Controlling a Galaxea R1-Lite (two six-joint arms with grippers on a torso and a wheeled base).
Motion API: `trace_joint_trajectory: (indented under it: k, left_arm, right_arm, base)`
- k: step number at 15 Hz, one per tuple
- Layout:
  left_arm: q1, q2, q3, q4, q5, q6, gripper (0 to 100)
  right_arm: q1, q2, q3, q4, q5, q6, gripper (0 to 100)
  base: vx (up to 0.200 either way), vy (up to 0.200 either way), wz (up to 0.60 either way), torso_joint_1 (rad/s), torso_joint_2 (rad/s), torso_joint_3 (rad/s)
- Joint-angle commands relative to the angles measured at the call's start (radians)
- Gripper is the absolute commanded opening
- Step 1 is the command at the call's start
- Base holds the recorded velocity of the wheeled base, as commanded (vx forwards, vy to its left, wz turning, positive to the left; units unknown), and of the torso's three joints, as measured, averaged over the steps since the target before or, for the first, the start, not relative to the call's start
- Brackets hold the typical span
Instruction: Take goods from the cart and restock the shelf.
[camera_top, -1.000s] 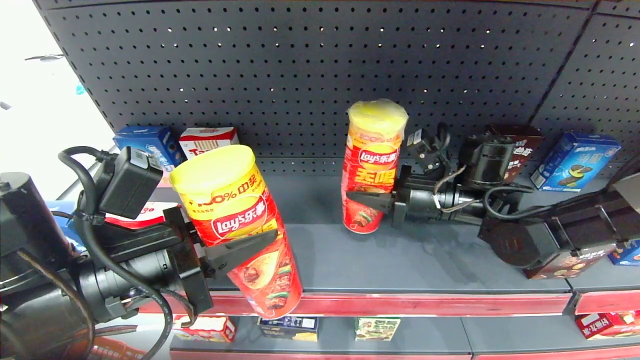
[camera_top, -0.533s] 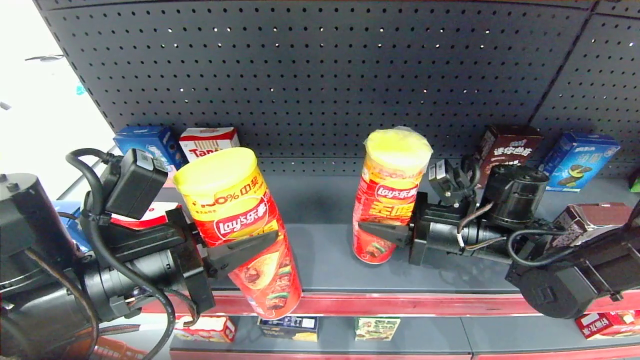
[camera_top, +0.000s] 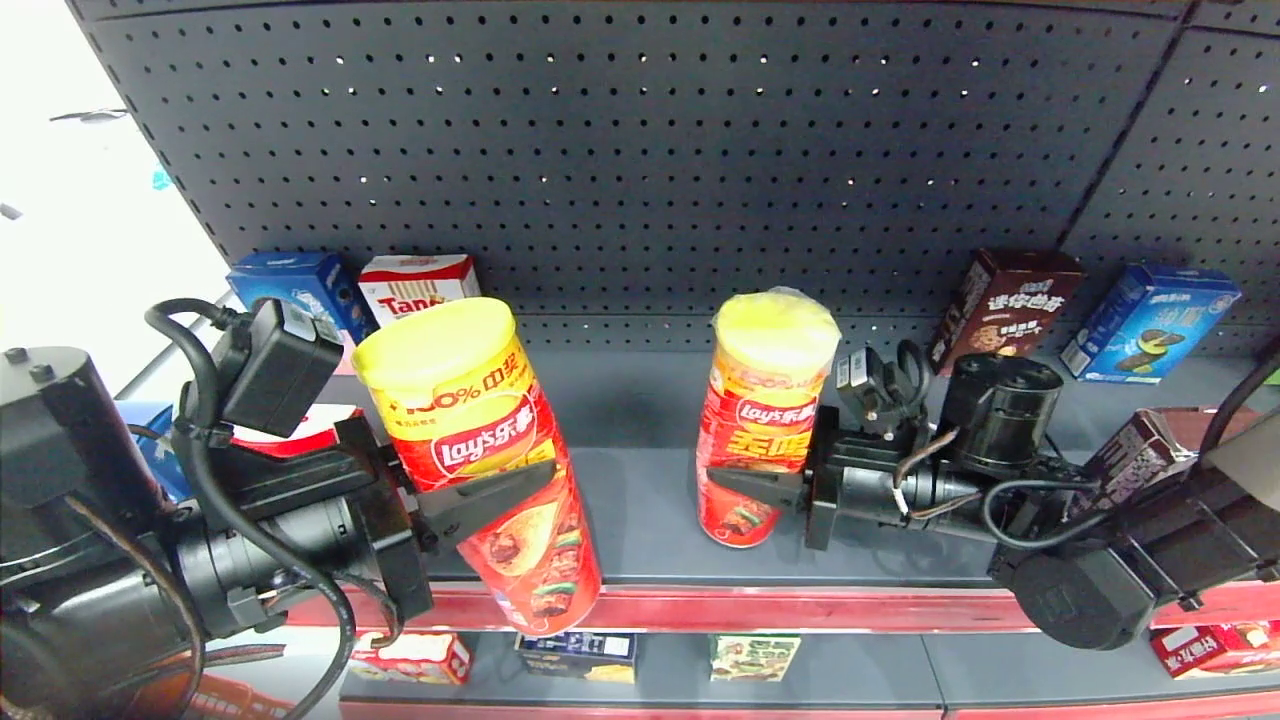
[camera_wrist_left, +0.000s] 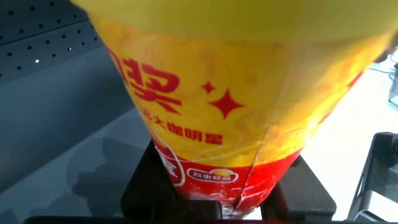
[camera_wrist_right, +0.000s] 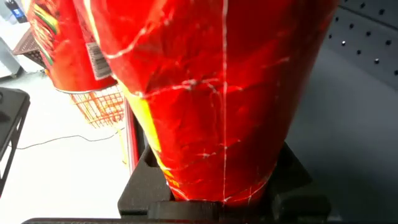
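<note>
Two red chip cans with yellow lids are held at the grey shelf. My left gripper is shut on the left can, which tilts in front of the shelf's red front rail. The same can rises from the jaws in the left wrist view. My right gripper is shut on the right can, nearly upright over the middle of the shelf. Its base is close to the surface; I cannot tell if it touches. The right wrist view has this can in the jaws and the left can farther off.
Along the pegboard stand a blue box, a white and red box, a brown box and a blue cookie box. Small boxes sit on the lower shelf. A wire cart basket lies below.
My right gripper has carried its can from the back of the shelf toward the front edge, then slightly left. The left gripper and its can have barely shifted.
</note>
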Motion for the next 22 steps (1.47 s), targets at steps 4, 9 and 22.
trace_joint_trajectory:
  k: [4,9,22]
  left_arm:
    - [0.000,0.000,0.000,-0.001,0.000,0.000,0]
    - [0.000,0.002,0.000,-0.001,0.000,0.000,0]
    - [0.000,-0.008,0.002,-0.024,-0.002,0.000,0]
  right_arm:
    - [0.001,0.046,-0.002,-0.006,0.002,0.000,0]
    - [0.001,0.037,0.007,-0.013,-0.007,-0.002,100]
    - [-0.007,-0.336,0.156,0.060,-0.096,0.001,100]
  base:
    - [0.000,0.000,0.00,0.000,0.00,0.000]
    - [0.000,0.000,0.00,0.000,0.00,0.000]
    - [0.000,0.000,0.00,0.000,0.00,0.000]
